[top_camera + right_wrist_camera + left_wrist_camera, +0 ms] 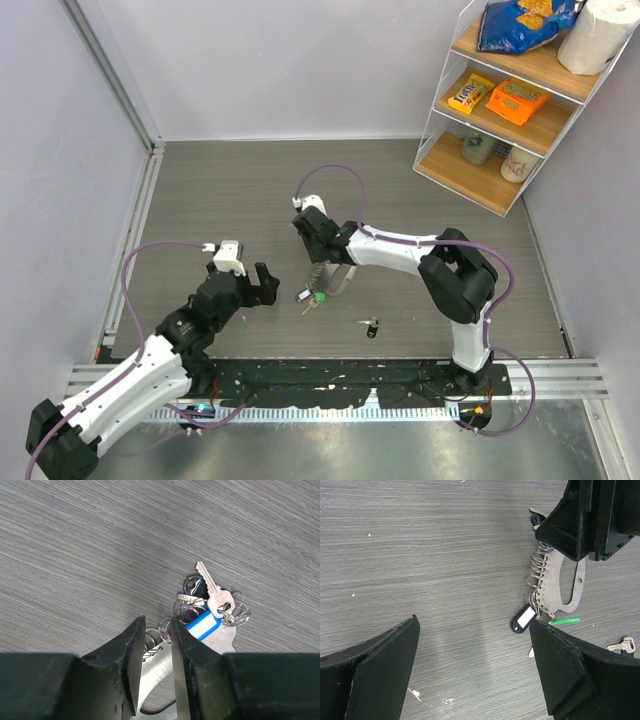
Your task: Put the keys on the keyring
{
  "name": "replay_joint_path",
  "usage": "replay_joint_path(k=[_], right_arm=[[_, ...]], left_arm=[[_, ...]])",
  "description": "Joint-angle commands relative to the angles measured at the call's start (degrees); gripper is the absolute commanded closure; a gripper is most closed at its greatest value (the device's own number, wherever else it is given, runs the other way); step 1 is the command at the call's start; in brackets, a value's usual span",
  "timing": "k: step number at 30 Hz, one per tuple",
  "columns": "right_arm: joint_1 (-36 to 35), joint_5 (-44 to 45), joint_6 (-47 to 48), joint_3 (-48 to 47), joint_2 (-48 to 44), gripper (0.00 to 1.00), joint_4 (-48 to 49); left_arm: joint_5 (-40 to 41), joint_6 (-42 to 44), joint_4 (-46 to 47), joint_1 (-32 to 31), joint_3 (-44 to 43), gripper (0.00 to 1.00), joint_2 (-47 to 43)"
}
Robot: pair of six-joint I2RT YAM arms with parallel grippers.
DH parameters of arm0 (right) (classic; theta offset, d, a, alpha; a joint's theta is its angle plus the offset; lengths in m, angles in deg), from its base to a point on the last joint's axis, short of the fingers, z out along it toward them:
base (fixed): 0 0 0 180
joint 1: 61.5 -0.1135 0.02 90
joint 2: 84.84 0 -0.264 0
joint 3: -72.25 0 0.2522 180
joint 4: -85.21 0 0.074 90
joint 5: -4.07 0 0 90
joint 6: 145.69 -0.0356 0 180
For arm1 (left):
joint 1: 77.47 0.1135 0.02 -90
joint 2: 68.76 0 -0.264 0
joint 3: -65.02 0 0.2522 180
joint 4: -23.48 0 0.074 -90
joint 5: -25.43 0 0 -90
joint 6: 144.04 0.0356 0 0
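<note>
The keyring [161, 667] is a pale silver oval plate carrying several wire rings and a blue tag [203, 624]. My right gripper [159, 635] is part open over its ringed strip, one finger on each side. A silver key [214, 591] and a dark-headed key [195, 585] lie bunched on the rings beyond the tag. From above, the keyring [338, 280] lies below the right gripper [320, 258], with a green-headed key [318, 297] at its lower end. A black-headed key [372, 327] lies loose on the table. My left gripper [472, 665] stands wide open left of the keyring [577, 587], holding nothing.
A wire shelf [515, 100] with snack packs, cups and a paper roll stands at the back right. Purple cables [340, 172] loop over both arms. Another silver key [623, 645] lies on the grey wood-grain table [230, 190] near the left gripper's right finger.
</note>
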Motion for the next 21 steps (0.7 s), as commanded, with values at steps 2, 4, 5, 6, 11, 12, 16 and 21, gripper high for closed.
replay_joint_path(k=[2,4,5,6,11,12,16,21], right_arm=[[-0.04,-1.05,0.36,-2.09,0.46,0.67,1.32],[-0.04,-1.14,0.44,-1.82,0.73,0.67,1.15],[0.13,-0.97,0.36,-1.73,0.82,0.67,1.15],[0.05,-0.88,0.27,-1.47,0.82,0.67,1.15],[0.31,-0.79,0.27,-1.03,0.99,0.67,1.15],[0.4,-0.79,0.27,-0.94,0.99,0.67,1.15],[0.57,-0.87,0.44,-0.5,1.08,0.67,1.23],[0.84,-0.79,0.1,0.64,1.17,0.67,1.23]], left_arm=[[-0.14,-0.66,3.27,0.27,0.22,0.01,-0.51],[-0.14,-0.66,3.36,0.35,0.31,0.01,-0.51],[-0.14,-0.75,3.36,0.35,0.22,0.01,-0.51],[-0.14,-0.66,3.36,0.35,0.22,0.01,-0.51],[-0.14,-0.66,3.36,0.27,0.22,0.01,-0.43],[-0.14,-0.66,3.36,0.35,0.31,0.01,-0.42],[-0.23,-0.66,3.36,0.35,0.22,0.01,-0.43],[-0.32,-0.66,3.36,0.35,0.22,0.01,-0.42]])
